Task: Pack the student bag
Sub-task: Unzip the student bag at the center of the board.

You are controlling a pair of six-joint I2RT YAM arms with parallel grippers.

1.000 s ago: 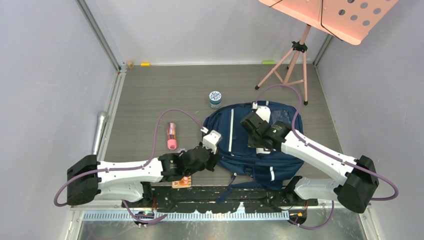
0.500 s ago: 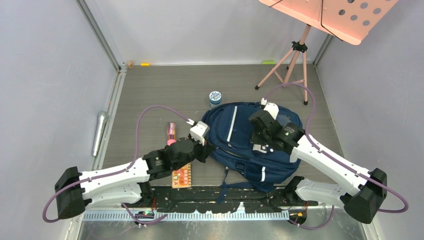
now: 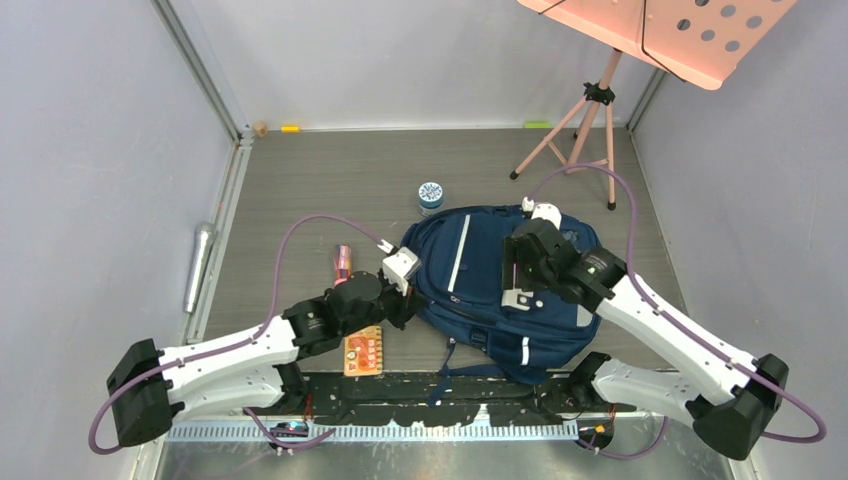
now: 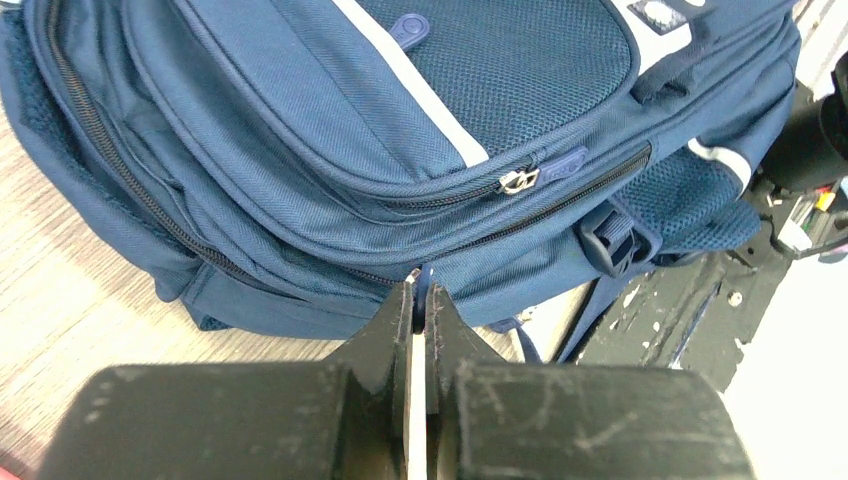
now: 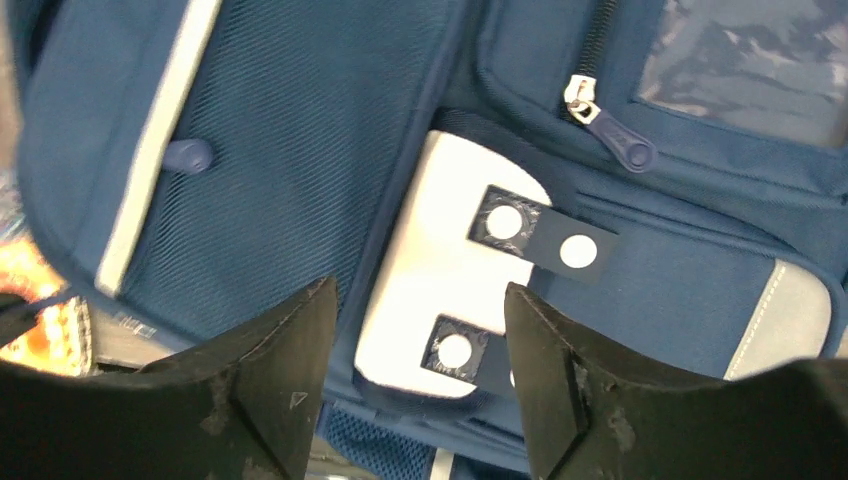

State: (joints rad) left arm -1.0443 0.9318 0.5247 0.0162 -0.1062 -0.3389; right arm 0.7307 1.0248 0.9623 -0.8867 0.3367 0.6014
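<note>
Navy student bag (image 3: 470, 300) x1; L claw (image 4: 420, 297) shut, maybe on zip tab (image 4: 423, 272); R claw (image 5: 418, 295) wide.

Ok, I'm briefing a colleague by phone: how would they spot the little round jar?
Find the large navy blue fabric backpack at centre. Just beyond its far edge stands the small round jar. Its blue-and-white patterned lid sets it apart from the pink tube lying nearby.

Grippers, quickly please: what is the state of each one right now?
Left gripper: closed, tips apparently pinching a blue zip pull on the student bag.
Right gripper: open, holding nothing, above the bag's white patch.
</note>
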